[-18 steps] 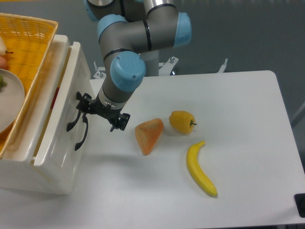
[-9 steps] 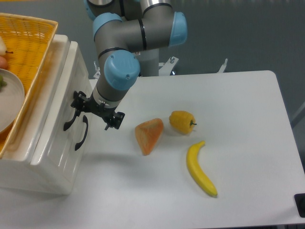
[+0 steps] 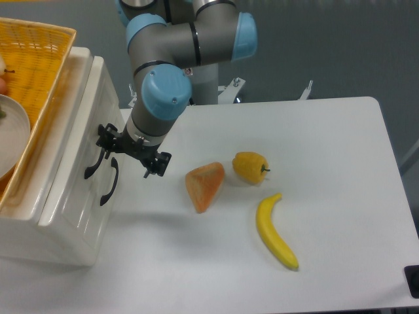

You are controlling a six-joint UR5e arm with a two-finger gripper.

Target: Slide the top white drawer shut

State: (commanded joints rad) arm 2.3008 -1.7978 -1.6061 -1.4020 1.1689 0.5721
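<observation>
White tabletop against a grey backdrop, white cabinet at the left edge. UR5e arm reaches down from top centre, grey links with light-blue joint caps, wrist angled toward the cabinet front. Gripper is right up against the front panel of the top white drawer, black fingers spread fully open, one at the upper end of the curved black handle, the other out over the table; can't tell from this angle whether a finger actually touches the handle or the panel, and nothing is clearly clamped between them. Drawer sits at upper left, nearly flush with the cabinet body, only a thin seam showing along its top edge. Second black handle just right of and below the first, on the lower drawer front; lower panel sticks out slightly from the cabinet base. Yellow wicker basket sits on top of the cabinet, with a white plate inside, cropped by the frame. On the table, well apart from the cabinet: an orange wedge-shaped piece, a yellow bell pepper just beside it to the right, and a banana below the pepper, near but not touching it.
</observation>
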